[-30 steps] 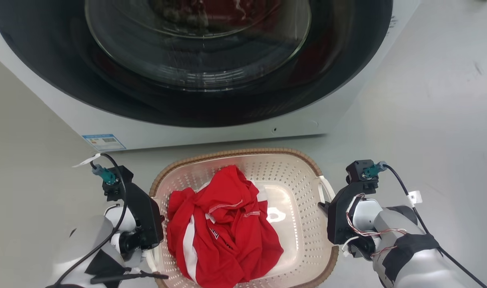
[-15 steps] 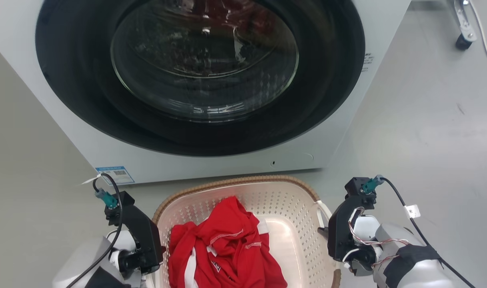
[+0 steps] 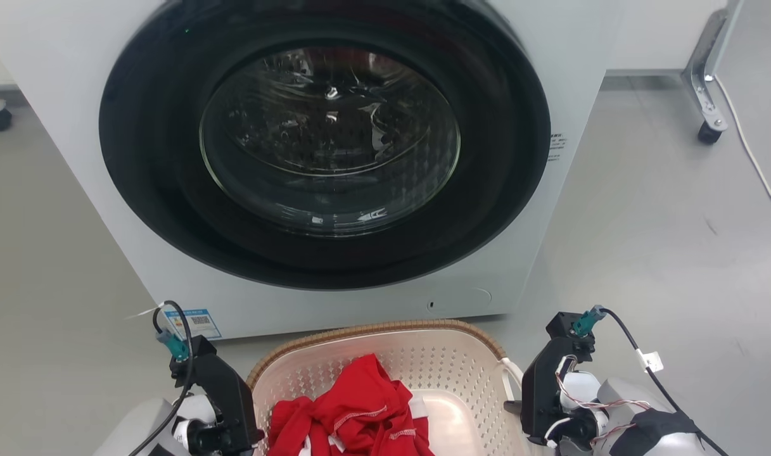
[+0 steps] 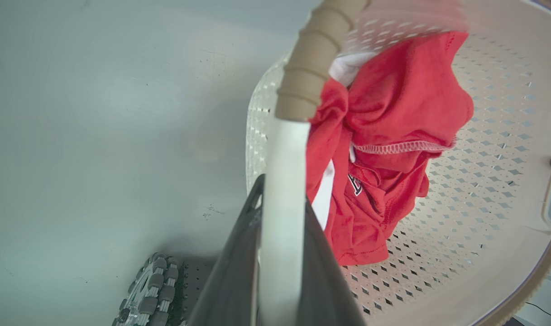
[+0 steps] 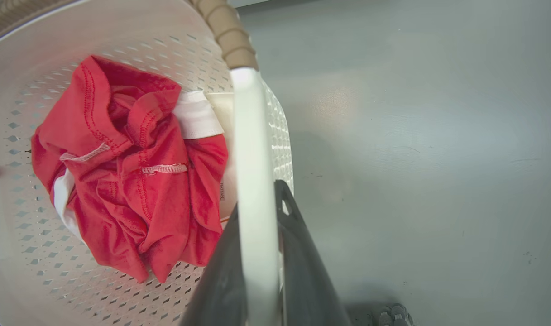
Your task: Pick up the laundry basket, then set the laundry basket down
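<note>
Two-handed: left gripper (image 4: 282,194) and right gripper (image 5: 257,203) pinching shut on laundry basket (image 3: 448,361) side handles (image 5: 252,136), basket sitting centred between.

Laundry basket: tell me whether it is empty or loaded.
Loaded, partly: the laundry basket holds a crumpled red-and-white garment; much of its perforated floor is bare.

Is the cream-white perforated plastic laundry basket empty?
No, a crumpled red and white garment lies inside the cream-white perforated plastic laundry basket.
</note>
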{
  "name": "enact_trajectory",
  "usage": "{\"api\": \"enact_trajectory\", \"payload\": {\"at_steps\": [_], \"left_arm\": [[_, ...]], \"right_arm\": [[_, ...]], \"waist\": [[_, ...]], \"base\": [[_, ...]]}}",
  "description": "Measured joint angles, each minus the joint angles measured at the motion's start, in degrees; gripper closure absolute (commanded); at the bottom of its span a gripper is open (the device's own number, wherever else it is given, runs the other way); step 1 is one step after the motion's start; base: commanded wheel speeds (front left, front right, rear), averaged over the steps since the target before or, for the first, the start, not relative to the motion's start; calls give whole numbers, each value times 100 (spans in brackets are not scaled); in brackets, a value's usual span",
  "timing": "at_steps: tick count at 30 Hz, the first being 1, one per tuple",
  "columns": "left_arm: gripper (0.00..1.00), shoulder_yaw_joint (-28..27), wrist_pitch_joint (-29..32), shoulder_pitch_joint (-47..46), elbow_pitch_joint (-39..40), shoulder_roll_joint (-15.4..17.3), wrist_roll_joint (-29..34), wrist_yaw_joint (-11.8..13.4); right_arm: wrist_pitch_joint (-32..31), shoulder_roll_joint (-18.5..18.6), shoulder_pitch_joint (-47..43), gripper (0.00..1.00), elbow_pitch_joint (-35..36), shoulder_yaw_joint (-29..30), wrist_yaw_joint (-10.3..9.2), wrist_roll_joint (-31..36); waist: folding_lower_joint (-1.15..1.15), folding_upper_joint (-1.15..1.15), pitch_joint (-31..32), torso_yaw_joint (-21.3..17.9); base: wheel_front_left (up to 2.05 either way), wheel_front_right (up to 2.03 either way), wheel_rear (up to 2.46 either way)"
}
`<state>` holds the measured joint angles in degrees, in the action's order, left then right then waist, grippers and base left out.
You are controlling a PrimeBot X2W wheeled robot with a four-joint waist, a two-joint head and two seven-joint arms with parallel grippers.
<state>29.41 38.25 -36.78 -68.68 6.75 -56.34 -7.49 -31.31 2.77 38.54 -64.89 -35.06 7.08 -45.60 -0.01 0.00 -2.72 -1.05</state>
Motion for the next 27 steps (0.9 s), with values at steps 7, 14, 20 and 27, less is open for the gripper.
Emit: {"api": "enact_trajectory", "payload": {"at_steps": [7, 14, 20, 27], "left_arm": [[100, 29, 84, 122, -10, 13, -19, 1], [100, 49, 107, 172, -8, 29, -58, 1], [100, 56, 147, 175, -4, 35, -94, 1], [100, 74, 149, 177, 5, 48, -109, 1]], "right_arm": [[-198, 2, -75, 100, 1, -62, 0, -157], [-281, 5, -126, 100, 8, -92, -1, -245], [-322, 22, -126, 100, 20, -124, -1, -309], [-352, 30, -126, 100, 26, -157, -1, -438]], "waist": [[0, 0, 253, -23], [1, 0, 312, -50], [1, 0, 334, -56], [1, 1, 352, -56]], "base": [[0, 0, 0], [0, 0, 0], [0, 0, 0], [0, 0, 0]]}}
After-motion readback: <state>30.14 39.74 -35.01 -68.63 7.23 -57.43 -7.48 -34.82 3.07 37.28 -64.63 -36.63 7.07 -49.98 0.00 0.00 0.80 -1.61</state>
